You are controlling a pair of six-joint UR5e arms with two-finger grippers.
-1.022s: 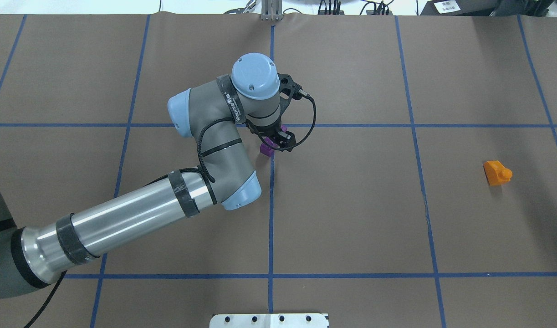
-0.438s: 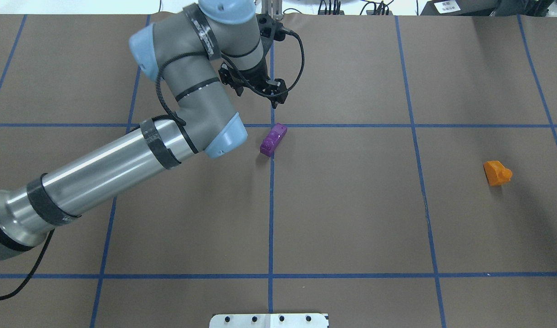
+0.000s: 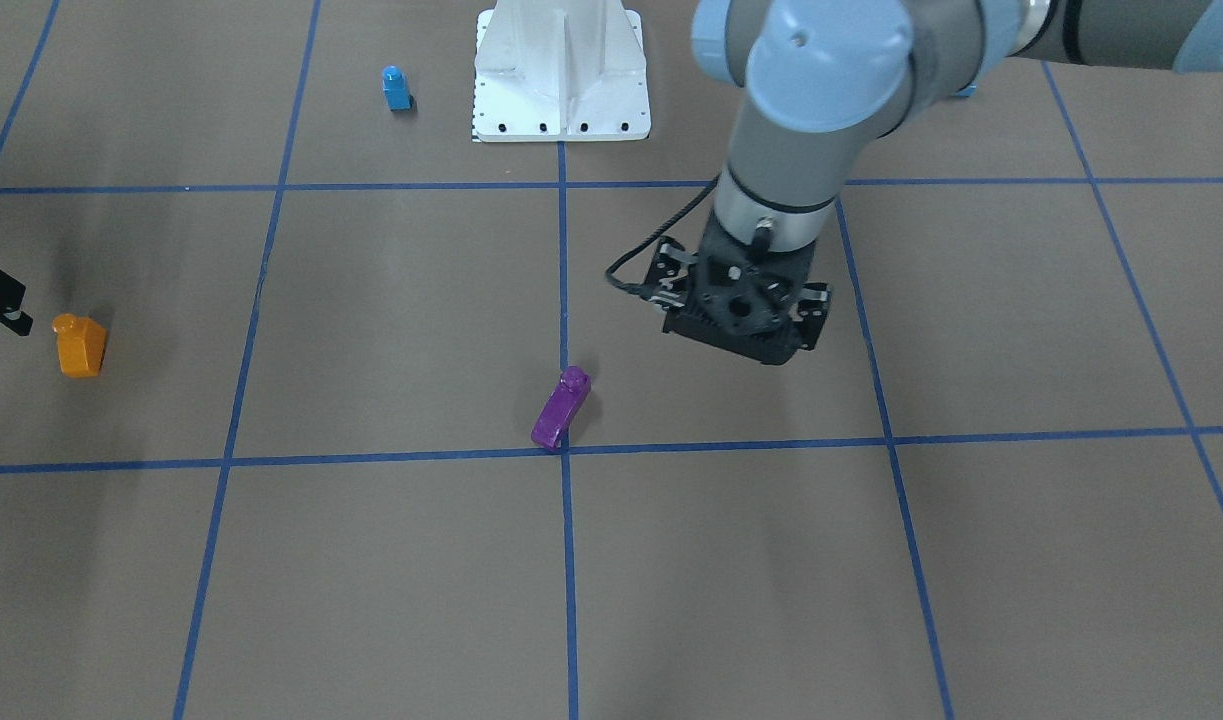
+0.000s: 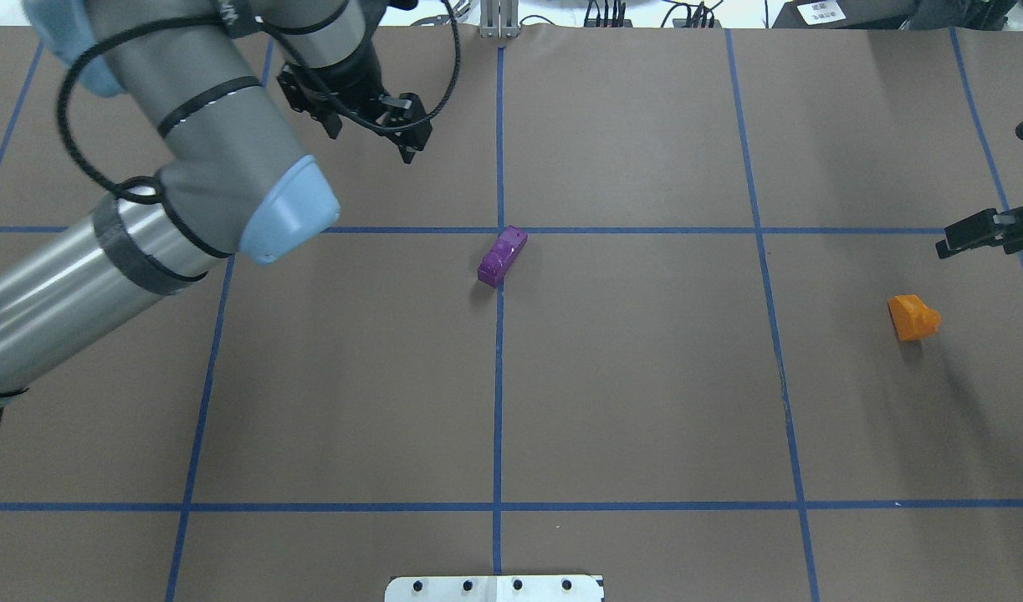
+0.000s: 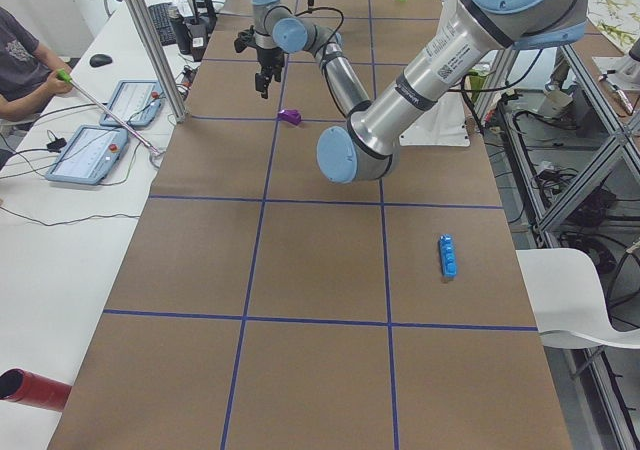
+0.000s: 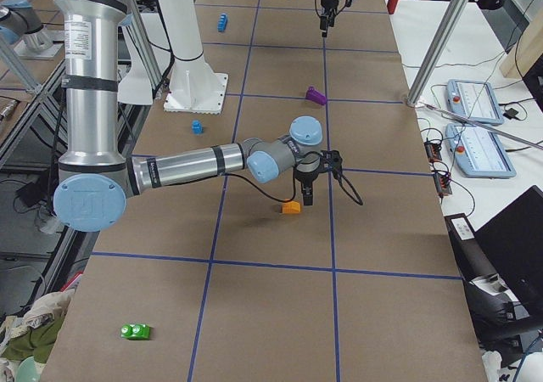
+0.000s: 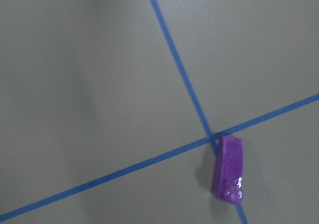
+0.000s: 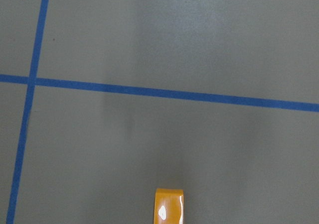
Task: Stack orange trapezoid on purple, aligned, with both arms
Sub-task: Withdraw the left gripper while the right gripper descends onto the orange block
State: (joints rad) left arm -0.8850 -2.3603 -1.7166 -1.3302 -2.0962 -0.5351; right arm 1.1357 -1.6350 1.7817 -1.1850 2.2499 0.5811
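Note:
The purple brick (image 4: 502, 257) lies on the brown table by the central blue tape crossing; it also shows in the front view (image 3: 561, 408) and the left wrist view (image 7: 227, 169). My left gripper (image 4: 411, 138) (image 3: 741, 335) is open and empty, raised and off to the far left of the purple brick. The orange trapezoid (image 4: 913, 318) sits at the table's right side, stud sideways (image 3: 78, 343), and its top edge shows in the right wrist view (image 8: 169, 206). My right gripper (image 4: 975, 234) hangs just beyond it, looks open, and touches nothing.
A small blue single-stud brick (image 3: 396, 88) stands near the white base mount (image 3: 561, 70). A long blue brick (image 5: 448, 255) lies at the robot's left end. A green brick (image 6: 136, 331) lies at the right end. Operator tablets (image 5: 85, 155) sit on a side bench.
My left gripper moved off from the purple brick, rose and swung away to the far left. The brick stayed put. My right gripper came into view near the orange trapezoid.

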